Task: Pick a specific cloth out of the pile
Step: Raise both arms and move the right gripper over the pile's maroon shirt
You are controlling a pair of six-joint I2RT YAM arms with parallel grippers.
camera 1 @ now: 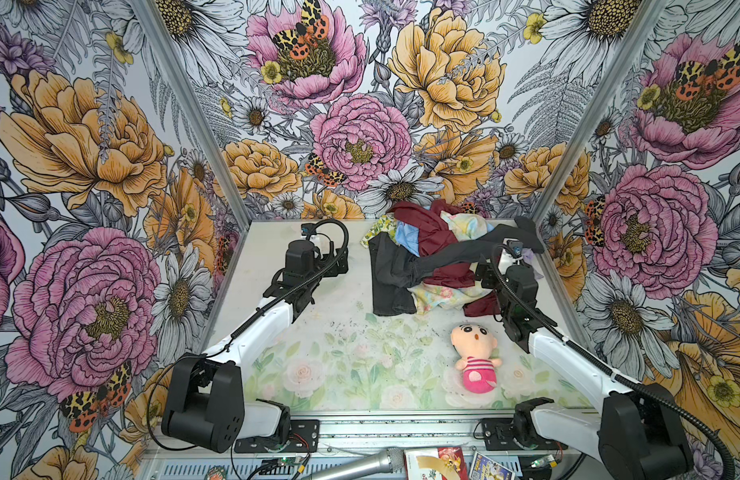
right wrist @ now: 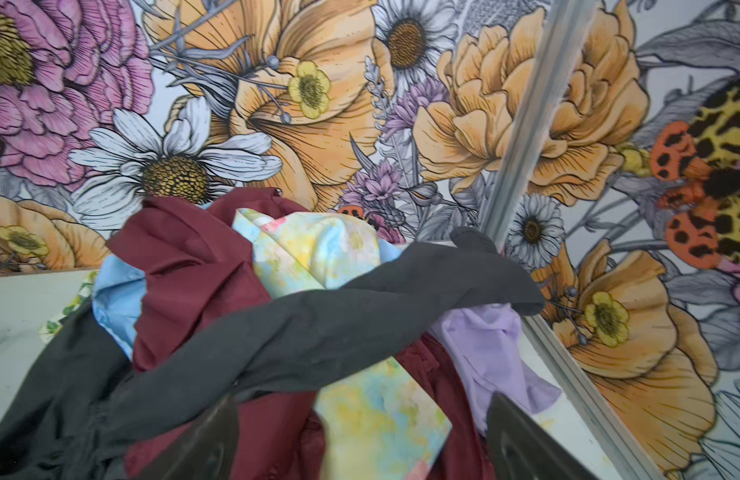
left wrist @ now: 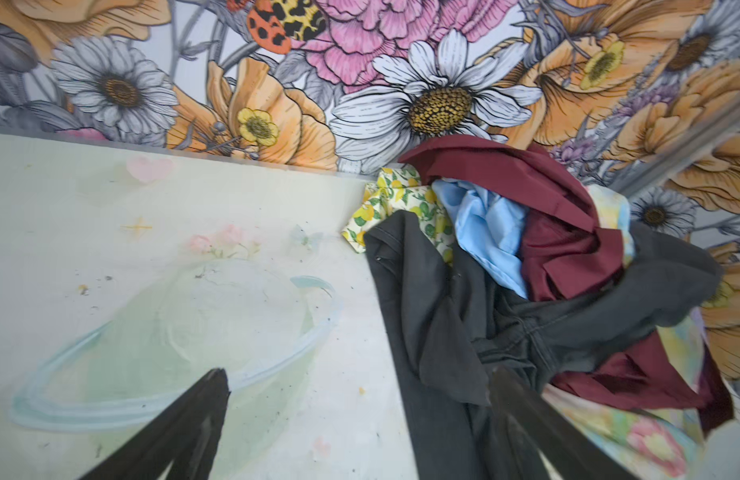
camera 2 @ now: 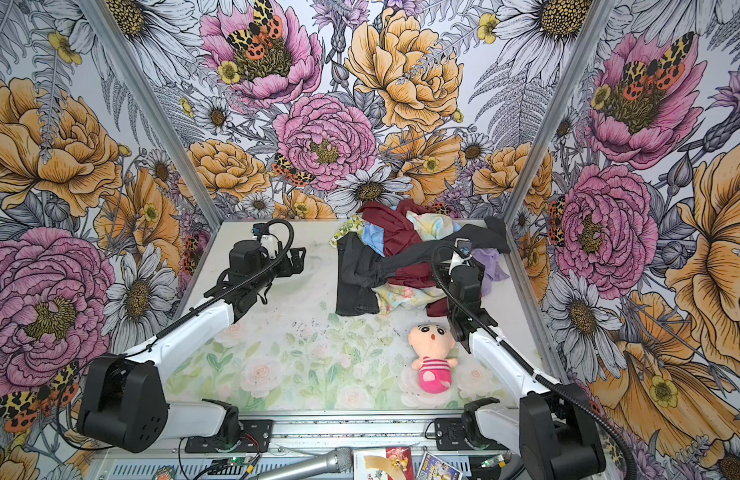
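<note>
The pile (camera 1: 391,282) of mixed garments lies at the back right of the table in both top views. The cloth (camera 1: 406,237), plain light sky-blue, is wedged between a dark grey garment and a maroon one; only a fold of the cloth (left wrist: 488,232) shows, and the cloth (right wrist: 114,307) is mostly buried. My left gripper (left wrist: 360,386) is open, just left of the pile, one finger over the grey garment's edge. My right gripper (right wrist: 360,411) hangs open over pastel floral and maroon fabric at the pile's right side, holding nothing.
A plush doll (camera 1: 476,357) in a pink striped outfit lies in front of the pile, by the right arm. A lavender cloth (right wrist: 484,353) sits against the right wall rail (right wrist: 588,395). A microphone (camera 1: 360,463) and printed boxes lie beyond the front edge.
</note>
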